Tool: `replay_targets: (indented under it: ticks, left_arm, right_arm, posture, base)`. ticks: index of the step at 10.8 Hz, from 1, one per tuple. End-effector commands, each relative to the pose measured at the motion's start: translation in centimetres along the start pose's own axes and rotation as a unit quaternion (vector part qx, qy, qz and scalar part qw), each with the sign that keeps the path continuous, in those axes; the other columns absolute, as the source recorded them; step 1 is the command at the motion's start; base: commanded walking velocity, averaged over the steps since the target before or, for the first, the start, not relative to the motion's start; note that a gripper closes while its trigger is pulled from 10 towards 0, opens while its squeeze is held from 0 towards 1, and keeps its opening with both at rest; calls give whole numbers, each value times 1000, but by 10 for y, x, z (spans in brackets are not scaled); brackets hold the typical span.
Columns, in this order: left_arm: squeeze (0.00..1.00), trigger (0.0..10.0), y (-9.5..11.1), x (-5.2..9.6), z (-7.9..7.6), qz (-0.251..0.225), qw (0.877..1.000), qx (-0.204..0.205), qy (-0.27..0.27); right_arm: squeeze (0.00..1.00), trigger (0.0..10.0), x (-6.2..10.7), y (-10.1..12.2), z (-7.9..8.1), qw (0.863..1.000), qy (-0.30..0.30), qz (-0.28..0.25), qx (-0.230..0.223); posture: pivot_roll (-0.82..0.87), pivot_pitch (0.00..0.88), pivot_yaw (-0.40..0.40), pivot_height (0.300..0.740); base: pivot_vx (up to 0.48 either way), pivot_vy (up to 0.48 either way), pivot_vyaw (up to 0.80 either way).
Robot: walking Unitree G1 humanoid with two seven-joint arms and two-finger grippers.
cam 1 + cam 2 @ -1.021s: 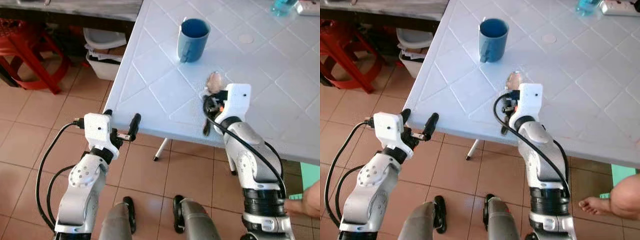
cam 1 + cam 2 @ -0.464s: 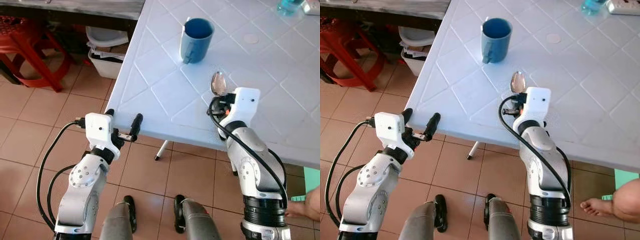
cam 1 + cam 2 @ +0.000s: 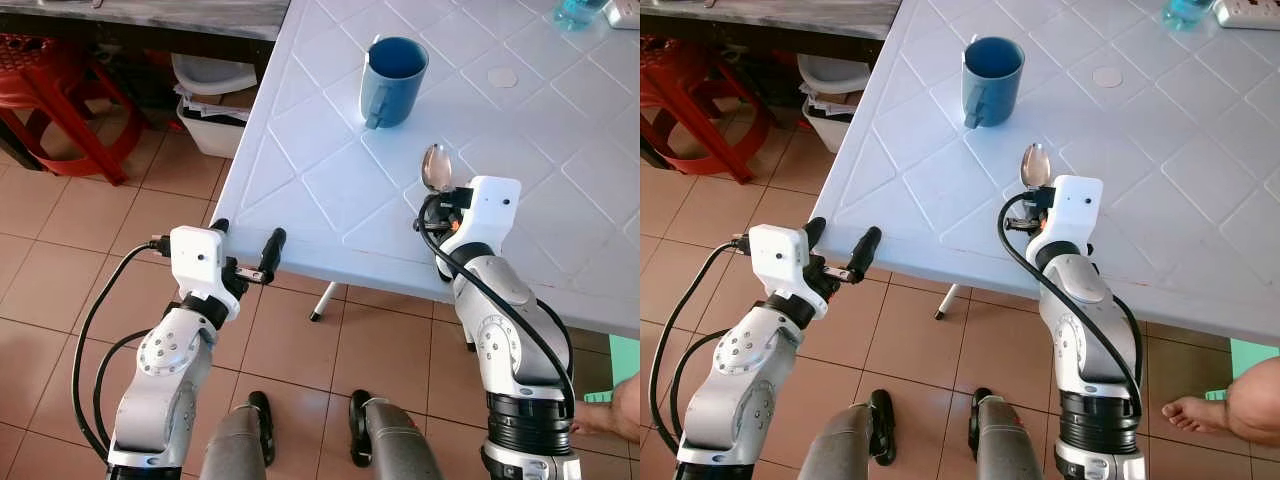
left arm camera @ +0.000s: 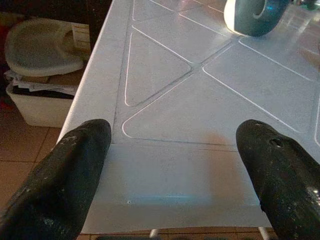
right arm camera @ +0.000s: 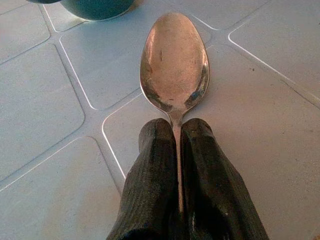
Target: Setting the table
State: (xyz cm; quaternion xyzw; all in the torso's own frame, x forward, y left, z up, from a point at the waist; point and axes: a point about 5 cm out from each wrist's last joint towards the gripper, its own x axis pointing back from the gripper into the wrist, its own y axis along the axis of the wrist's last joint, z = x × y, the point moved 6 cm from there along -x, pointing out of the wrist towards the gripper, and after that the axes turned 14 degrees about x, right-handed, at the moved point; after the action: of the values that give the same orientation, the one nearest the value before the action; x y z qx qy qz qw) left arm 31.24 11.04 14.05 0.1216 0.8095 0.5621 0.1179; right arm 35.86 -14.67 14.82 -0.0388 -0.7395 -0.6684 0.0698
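Nearest me, my left gripper [image 3: 243, 246] hangs just off the near edge of the counter [image 3: 330, 170], jaws spread wide and holding nothing; in its wrist view the two fingers [image 4: 57, 175] frame bare tabletop.

A little farther in and to the right, my right gripper [image 3: 1033, 205] sits low over the counter with its jaws pressed tight on the handle of the spoon [image 5: 175, 62]. The spoon's long axis runs straight out from the jaws, bowl pointing away from me toward the far side. I can't tell whether the bowl rests on the surface or floats just above it.

Beyond the bowl and slightly left stands the blue mug [image 3: 392, 78], near but apart from the spoon, its handle on the near-left side. I judge the placement turns on that gap: the spoon should go down beside the mug, so the right arm is the one to use, and the mug is the only thing it could bump.

At the far right lie a bottle [image 3: 575, 12] and a power strip [image 3: 1238, 13], well clear. A person's foot [image 3: 1185, 411] rests on the floor to my right.
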Motion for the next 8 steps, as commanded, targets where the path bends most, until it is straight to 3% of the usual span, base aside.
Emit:
replay_targets:
  ticks: [1,4,8]
  left_arm:
    - [0,10000,-1,3,-7,7,1000,10,-21]
    - [0,10000,-1,5,-17,7,999,25,-47]
    - [0,10000,17,-4,5,-34,999,-1,9]
  right_arm:
    - [0,0,8,-70,2,991,3,135,-13]
    - [0,0,8,-73,-2,990,-8,140,-20]
    - [0,0,2,-46,-6,996,-15,72,-42]
  posture:
    - [-13,319,43,740]
    - [-13,316,42,740]
    - [-16,299,36,740]
  base:
    - [0,0,0]
    - [0,0,0]
    - [0,0,0]
